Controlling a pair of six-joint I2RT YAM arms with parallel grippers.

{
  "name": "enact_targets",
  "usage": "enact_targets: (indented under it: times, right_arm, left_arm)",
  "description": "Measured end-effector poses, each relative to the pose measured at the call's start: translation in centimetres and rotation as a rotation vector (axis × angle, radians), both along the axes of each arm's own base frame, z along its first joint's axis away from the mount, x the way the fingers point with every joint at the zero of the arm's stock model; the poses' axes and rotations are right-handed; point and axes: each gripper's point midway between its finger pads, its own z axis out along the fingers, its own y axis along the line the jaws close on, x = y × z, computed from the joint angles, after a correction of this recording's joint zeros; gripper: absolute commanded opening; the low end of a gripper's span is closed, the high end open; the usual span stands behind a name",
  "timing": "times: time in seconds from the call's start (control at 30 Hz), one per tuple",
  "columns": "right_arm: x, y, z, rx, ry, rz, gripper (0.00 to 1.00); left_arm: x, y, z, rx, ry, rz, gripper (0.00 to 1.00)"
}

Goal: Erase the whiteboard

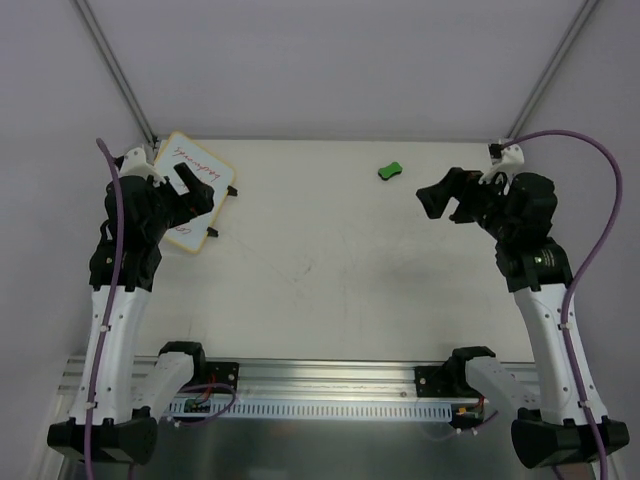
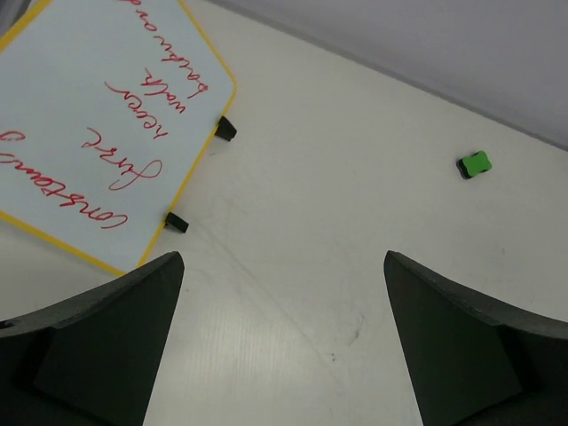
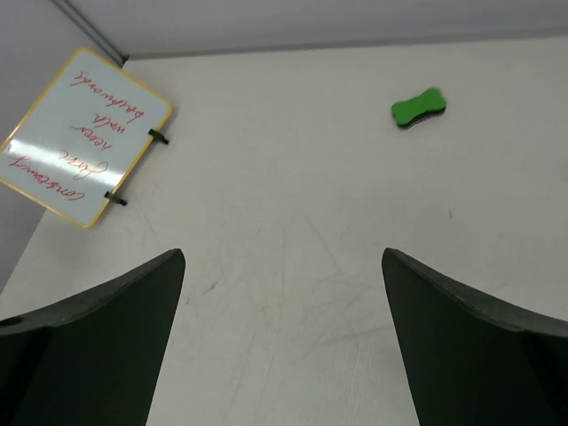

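From above, the whiteboard (image 1: 186, 158) is seen at the upper left of the worktop (image 1: 320, 285), partly covered by the left hand (image 1: 197, 190), which is spread wide and empty. In the left wrist view, the whiteboard (image 2: 89, 106) lies at the upper left, beyond the fingers (image 2: 133, 302). In the right wrist view, it is seen at the far upper left, well apart from the right hand (image 3: 284, 266), which is also wide and holds nothing.

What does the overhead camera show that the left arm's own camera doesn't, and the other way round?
Only the overhead view shows both arms whole, the rail they are bolted to, and the open right pincer. Only the left wrist view shows the whiteboard's red handwriting close up, uncovered, past the left pincer's wide-apart fingers. Both show the whiteboard, the green eraser and the table.
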Motion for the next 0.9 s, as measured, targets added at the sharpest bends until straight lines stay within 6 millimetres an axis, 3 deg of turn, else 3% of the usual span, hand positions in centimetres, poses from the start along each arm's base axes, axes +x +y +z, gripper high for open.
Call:
enact_targets:
  times: [0.07,0.17,0.3,0.4,0.53,0.77,0.9]
  right_arm:
    - [0.4,1.0,-2.4,0.032,0.085,0.038,0.99]
    - [0.6,2.3,-4.9,0.105,0.202,0.081,0.99]
    - [0.4,3.9,-7.6,0.166,0.297,0.135,0.99]
    - [-0.5,5.0,-9.5,0.151,0.338,0.179,0.99]
    - [-1.4,6.1,-10.2,0.122,0.332,0.243,0.99]
    - [-2.3,7.1,-10.0,0.107,0.299,0.333,0.99]
    - [-3.2,7.9,-10.6,0.092,0.297,0.392,0.99]
  left_arm:
    - [1.0,1.0,-1.3,-0.024,0.048,0.041,0.99]
    - [1.8,4.2,-2.5,-0.070,0.090,0.156,0.99]
    - [1.3,8.7,-3.8,-0.088,0.114,0.306,0.99]
    - [0.8,10.6,-4.6,-0.079,0.133,0.366,0.99]
    - [0.8,12.5,-6.6,-0.047,0.182,0.398,0.94]
    - [0.9,15.6,-12.6,-0.030,0.280,0.415,0.84]
    - [1.7,16.5,-13.9,-0.027,0.289,0.375,0.79]
